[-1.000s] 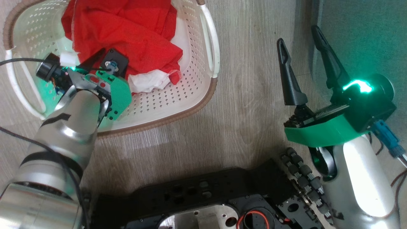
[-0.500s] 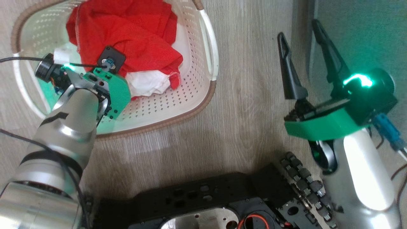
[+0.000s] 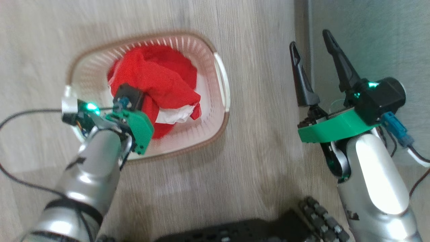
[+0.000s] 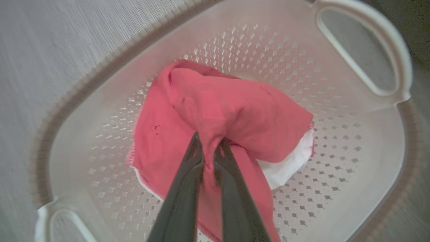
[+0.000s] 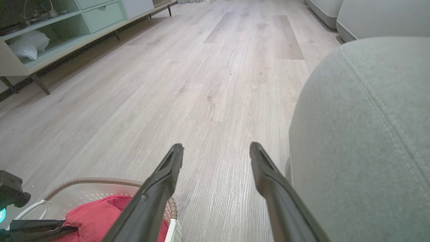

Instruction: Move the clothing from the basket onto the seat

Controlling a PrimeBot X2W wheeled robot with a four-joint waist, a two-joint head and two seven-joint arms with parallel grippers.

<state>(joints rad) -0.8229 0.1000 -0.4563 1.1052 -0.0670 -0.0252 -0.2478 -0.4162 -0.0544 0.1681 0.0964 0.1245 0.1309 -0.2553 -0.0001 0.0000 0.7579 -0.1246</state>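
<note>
On your left, the left gripper (image 4: 209, 143) reaches down into the basket (image 3: 206, 132). Its two dark fingers are pinched tight on a fold of the clothing (image 4: 242, 111), with red cloth squeezed up between them. The garment bunches into a peak at the grip and drapes away on all sides. You cannot tell from the wrist view whether its lowest folds rest on the perforated bottom. A white part (image 4: 285, 164) peeks out from under the red on the side toward one white handle (image 4: 362, 53). In the head view all the clothing sits inside the brown rim, and the silver forearm crosses the basket's near left corner. The basket stands on a pale wood floor (image 3: 262, 161), and a strip of bare boards lies to its right. Next comes the right gripper (image 3: 309, 37), held above the floor with its fingers pointing away from you. Its jaws are spread wide and nothing is between them. Its left finger shows over the boards and its right finger over the edge of the seat (image 5: 369, 134). That grey-green cushion, with a pale stitched seam along its rounded edge, fills your far right, well apart from the basket and the clothing.
</note>
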